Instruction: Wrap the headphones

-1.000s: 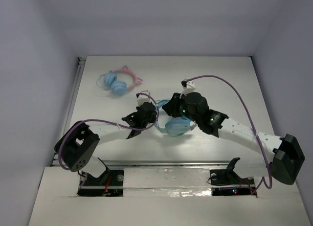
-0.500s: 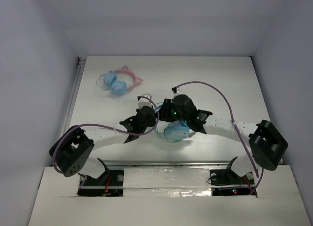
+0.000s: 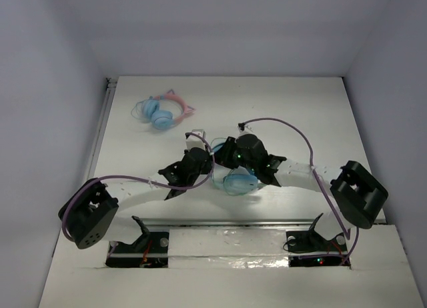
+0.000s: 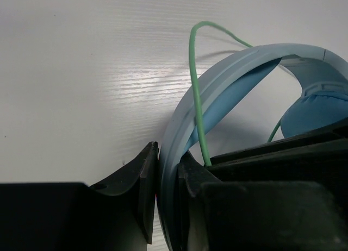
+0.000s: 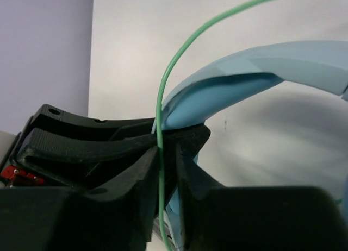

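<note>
The light-blue headphones (image 3: 237, 183) lie at the table's middle between both arms. My left gripper (image 3: 208, 163) is shut on the padded band (image 4: 228, 71), which stands edge-on between its fingers (image 4: 167, 153). The thin pale-green cable (image 4: 194, 82) arches over the band and runs down into my right gripper (image 3: 225, 155), right beside the left one. In the right wrist view the cable (image 5: 179, 61) passes straight between the nearly closed jaws (image 5: 163, 148), with the band (image 5: 272, 66) arching just behind. One ear cup pad (image 4: 315, 110) shows at the right.
The smaller blue headphones with the pink cat-ear band (image 3: 163, 111) lie at the far left of the table. White walls enclose the table on the left, back and right. A metal rail (image 3: 100, 135) runs along the left edge.
My right gripper has moved left and nearer, closing up against the left gripper with the cable. The headphones and the left gripper have shifted slightly left and nearer.
</note>
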You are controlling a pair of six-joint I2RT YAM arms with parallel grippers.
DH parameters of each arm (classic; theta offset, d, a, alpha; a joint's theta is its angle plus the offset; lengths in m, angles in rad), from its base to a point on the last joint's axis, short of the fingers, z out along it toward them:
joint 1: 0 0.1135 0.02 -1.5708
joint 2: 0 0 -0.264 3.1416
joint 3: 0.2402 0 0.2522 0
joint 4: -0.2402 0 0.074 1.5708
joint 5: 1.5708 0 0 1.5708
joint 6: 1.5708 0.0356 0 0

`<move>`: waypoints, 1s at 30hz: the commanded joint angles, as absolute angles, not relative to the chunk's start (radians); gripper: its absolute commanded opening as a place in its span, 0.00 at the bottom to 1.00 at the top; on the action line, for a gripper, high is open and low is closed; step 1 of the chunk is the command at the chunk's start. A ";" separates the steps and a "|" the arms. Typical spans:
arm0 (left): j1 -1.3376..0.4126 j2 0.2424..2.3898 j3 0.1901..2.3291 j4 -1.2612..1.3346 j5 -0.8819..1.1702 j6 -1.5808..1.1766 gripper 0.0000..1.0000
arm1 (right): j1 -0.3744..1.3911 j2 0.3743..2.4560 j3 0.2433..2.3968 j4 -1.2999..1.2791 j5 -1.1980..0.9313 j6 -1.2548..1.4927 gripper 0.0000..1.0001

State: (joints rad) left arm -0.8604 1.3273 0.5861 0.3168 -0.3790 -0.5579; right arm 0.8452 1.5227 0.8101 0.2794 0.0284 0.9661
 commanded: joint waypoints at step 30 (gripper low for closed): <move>-0.887 1.167 0.617 0.295 -0.459 -0.575 0.00 | 0.807 1.144 0.718 0.149 0.480 0.908 0.00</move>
State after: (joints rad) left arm -0.8818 1.2167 0.5831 0.2985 -0.4644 -0.5659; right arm 0.8436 1.1870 0.7193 0.1303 0.3393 0.9443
